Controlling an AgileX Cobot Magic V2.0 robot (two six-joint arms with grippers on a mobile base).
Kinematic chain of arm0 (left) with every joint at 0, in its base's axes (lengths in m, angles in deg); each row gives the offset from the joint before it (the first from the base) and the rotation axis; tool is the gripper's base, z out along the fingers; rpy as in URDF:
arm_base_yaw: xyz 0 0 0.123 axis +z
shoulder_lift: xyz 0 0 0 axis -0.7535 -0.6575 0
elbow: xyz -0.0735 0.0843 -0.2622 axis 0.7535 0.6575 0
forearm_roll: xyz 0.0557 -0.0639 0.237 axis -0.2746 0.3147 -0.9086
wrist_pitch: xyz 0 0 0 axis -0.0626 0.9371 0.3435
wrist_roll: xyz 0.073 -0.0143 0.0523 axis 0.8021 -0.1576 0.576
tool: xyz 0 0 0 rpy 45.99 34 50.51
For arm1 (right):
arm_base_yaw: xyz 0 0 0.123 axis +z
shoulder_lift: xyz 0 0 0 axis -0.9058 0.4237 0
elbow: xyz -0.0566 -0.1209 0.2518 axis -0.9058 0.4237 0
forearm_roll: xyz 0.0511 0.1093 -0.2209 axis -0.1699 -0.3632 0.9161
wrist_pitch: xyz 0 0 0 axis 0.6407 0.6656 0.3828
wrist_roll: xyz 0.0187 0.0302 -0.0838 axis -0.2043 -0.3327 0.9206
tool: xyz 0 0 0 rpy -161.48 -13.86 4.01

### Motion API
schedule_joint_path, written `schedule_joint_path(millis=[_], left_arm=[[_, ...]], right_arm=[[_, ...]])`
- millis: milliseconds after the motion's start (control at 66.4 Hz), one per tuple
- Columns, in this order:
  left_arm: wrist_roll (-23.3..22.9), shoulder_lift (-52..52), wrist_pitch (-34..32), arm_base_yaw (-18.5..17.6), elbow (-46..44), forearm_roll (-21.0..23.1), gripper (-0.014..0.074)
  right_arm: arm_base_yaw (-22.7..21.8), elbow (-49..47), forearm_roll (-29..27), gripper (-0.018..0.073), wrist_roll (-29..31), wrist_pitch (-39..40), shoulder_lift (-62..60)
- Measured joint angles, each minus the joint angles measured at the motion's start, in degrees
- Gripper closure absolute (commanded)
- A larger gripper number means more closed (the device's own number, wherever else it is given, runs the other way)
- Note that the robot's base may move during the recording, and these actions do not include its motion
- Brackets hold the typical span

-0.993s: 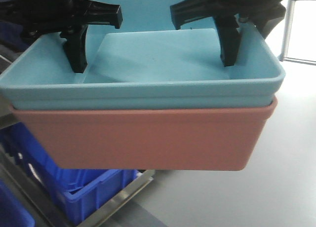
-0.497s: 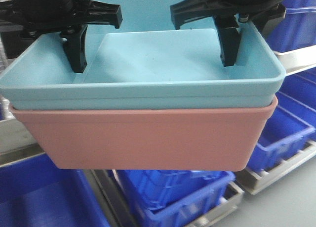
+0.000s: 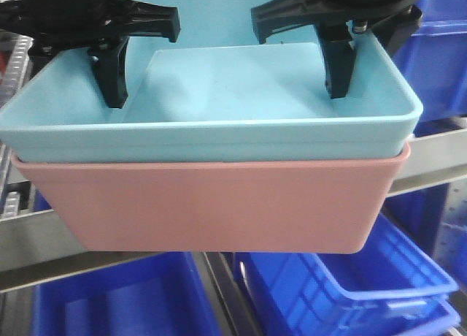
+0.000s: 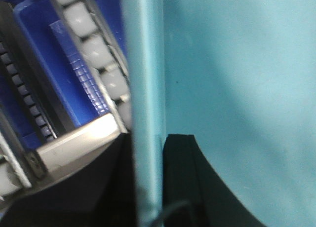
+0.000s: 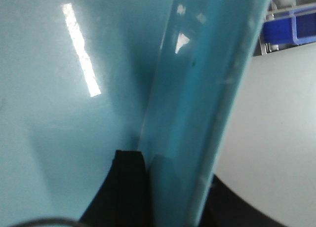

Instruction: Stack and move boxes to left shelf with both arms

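The light blue box (image 3: 233,80) sits nested inside the salmon pink box (image 3: 211,204), and both hang in the air, filling the front view. My left gripper (image 3: 102,84) is shut on the blue box's left wall, one finger inside. My right gripper (image 3: 361,66) is shut on the right wall the same way. In the left wrist view the left gripper (image 4: 148,187) straddles the blue box's rim (image 4: 145,89). The right gripper (image 5: 177,192) pinches the blue wall (image 5: 197,113). The left shelf's steel rail (image 3: 51,245) runs behind the pink box; its white rollers (image 4: 98,59) show beside the rim.
Dark blue ribbed bins sit under the rail at lower right (image 3: 350,285) and lower left (image 3: 117,307), with another at upper right (image 3: 438,51). A second steel rail (image 3: 438,161) slants off to the right. A pale flat surface (image 5: 276,138) lies beyond the right wall.
The stacked boxes keep the same place in both grippers. The background has swept past: pale floor gave way to the rack's steel rail and dark blue bins, now directly behind the boxes.
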Motion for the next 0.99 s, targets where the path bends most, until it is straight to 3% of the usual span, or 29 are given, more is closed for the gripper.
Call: schedule_joint_path(millis=[993], left_arm=[[0.00,0.00,0.00,0.00,0.00,0.00,0.0606]], right_arm=[[0.00,0.00,0.00,0.0503,0.00,0.00,0.00]])
